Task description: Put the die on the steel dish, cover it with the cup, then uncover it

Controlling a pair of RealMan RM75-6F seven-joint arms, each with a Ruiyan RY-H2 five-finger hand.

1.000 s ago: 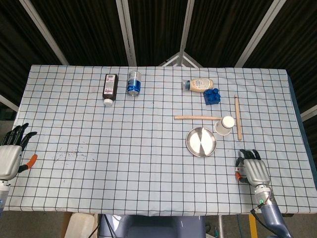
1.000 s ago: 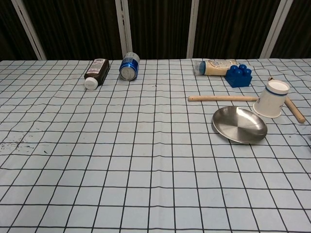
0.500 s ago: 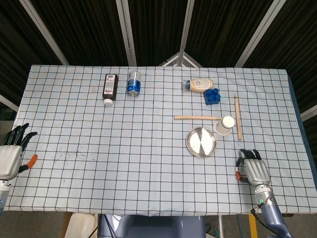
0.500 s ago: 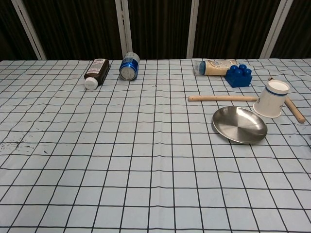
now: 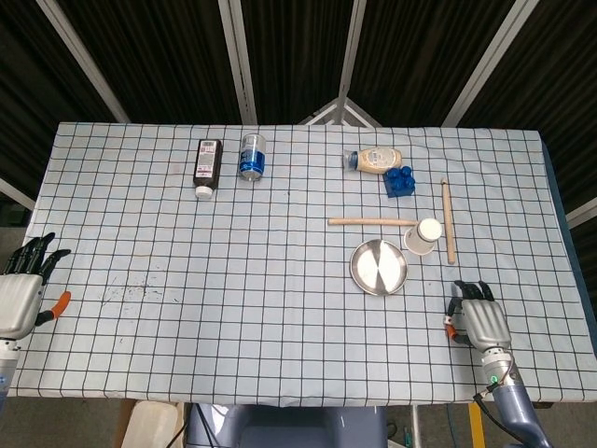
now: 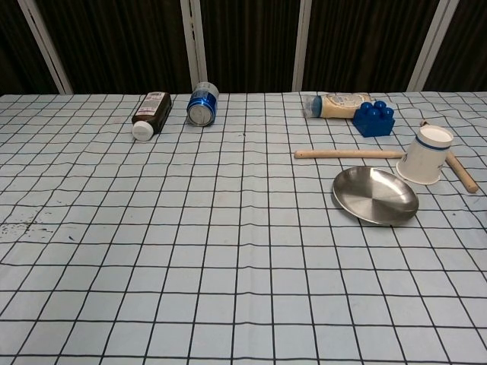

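Observation:
The steel dish (image 5: 379,267) (image 6: 375,195) sits empty right of the table's middle. Just behind it to the right, a white paper cup (image 5: 422,235) (image 6: 426,154) rests tilted, base up, against a wooden stick. I see no die in either view. My right hand (image 5: 481,320) lies at the front right corner, back up and fingers curled down; whatever is under it is hidden. At the front left edge my left hand (image 5: 20,289) has its fingers spread and holds nothing. Neither hand shows in the chest view.
At the back lie a dark bottle (image 5: 206,166), a blue can (image 5: 252,155), a sauce bottle (image 5: 375,159) and a blue block (image 5: 399,180). Two wooden sticks (image 5: 371,221) (image 5: 448,220) flank the cup. Dark specks (image 5: 131,290) mark the cloth at front left.
My right hand has slid slightly toward the table's right edge. Everything else is where it was.

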